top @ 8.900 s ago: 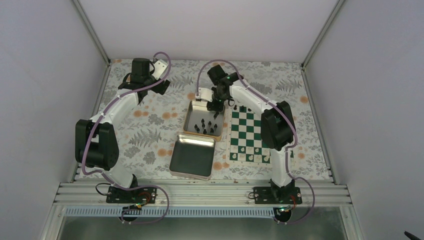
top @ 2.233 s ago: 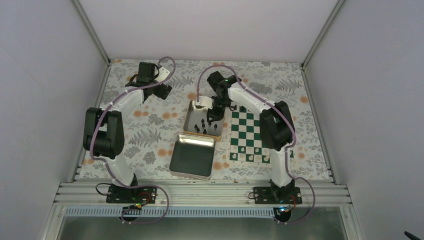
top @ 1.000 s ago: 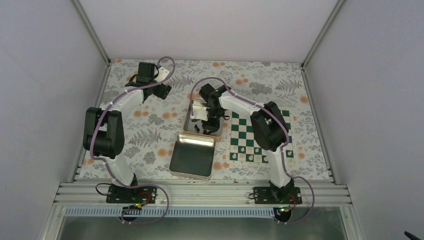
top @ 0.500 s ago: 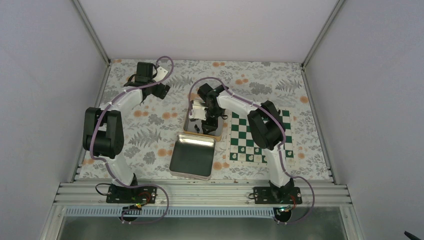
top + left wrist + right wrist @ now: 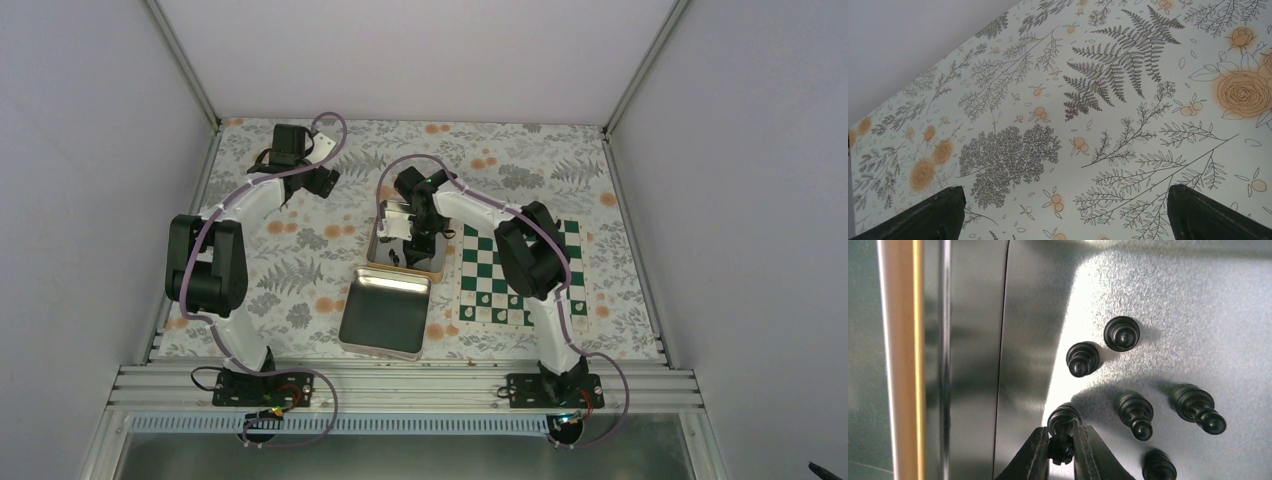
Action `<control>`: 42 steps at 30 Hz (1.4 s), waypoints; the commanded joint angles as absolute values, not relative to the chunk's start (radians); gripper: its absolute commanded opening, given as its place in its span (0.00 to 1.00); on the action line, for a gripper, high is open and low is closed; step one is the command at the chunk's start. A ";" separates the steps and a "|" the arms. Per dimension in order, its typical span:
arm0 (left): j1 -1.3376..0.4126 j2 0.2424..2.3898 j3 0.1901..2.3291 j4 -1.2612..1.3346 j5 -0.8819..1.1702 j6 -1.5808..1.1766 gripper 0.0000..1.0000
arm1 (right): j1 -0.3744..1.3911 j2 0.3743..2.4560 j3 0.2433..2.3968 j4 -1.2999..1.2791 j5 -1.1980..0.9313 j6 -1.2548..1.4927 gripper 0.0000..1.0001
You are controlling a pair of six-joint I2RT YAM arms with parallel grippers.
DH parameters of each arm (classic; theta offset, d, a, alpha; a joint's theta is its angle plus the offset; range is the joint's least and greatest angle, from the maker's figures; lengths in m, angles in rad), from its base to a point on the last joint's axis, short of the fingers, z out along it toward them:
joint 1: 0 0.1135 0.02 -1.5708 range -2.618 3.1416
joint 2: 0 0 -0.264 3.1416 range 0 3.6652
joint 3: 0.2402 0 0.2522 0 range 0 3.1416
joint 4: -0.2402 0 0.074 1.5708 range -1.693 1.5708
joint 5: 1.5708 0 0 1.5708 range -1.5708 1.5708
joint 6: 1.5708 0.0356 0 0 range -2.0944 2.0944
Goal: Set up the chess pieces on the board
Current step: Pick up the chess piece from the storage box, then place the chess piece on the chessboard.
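In the right wrist view my right gripper [image 5: 1061, 440] is shut on a tiny black chess piece [image 5: 1063, 419] with a notched top, standing on the floor of a shiny tin [image 5: 1198, 305]. Several more black chess pieces stand near it, one [image 5: 1121, 333] farther off and one [image 5: 1135, 412] just right. From above, the right gripper [image 5: 412, 236] reaches down into that tin [image 5: 378, 240], left of the green and white board [image 5: 515, 272]. The left gripper [image 5: 318, 184] hovers over the floral cloth at the back left, open, its fingertips [image 5: 923, 215] far apart.
A second shallow tin [image 5: 386, 312] lies in front of the first one. White pieces stand along the board's near rows [image 5: 500, 316]. The tin's tall wall [image 5: 903, 360] rises close on the left of the right gripper.
The right gripper's fingers have closed onto the black piece inside the tin. The left arm has lowered its gripper a little.
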State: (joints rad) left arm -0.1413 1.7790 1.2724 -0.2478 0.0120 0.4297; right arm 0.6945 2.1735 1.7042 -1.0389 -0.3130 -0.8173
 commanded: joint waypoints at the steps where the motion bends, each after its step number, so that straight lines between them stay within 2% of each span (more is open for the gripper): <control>1: -0.137 1.774 1.277 -0.235 0.027 0.416 1.00 | 0.703 2.117 1.718 -1.032 -0.294 -0.811 0.13; 10: -0.139 1.752 1.289 -0.250 0.027 0.413 1.00 | 0.669 2.005 1.727 -1.039 -0.244 -0.786 0.12; 15: -0.139 1.739 1.298 -0.258 0.030 0.408 1.00 | 0.589 1.916 1.714 -1.030 -0.191 -0.766 0.12; 23: -0.139 1.716 1.295 -0.256 0.038 0.405 1.00 | 0.281 1.803 1.636 -0.991 -0.134 -0.773 0.13; 32: -0.141 1.691 1.289 -0.256 0.059 0.402 1.00 | -0.092 1.811 1.546 -0.937 -0.186 -0.831 0.12; 42: -0.141 1.692 1.281 -0.250 0.063 0.402 1.00 | -0.280 1.878 1.499 -0.909 -0.204 -0.874 0.10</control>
State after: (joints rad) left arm -0.1413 1.7203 1.2732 -0.2634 0.0441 0.4099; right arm -0.2451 1.8370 1.5234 -0.9321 -0.1745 -0.8410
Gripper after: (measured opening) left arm 0.999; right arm 0.110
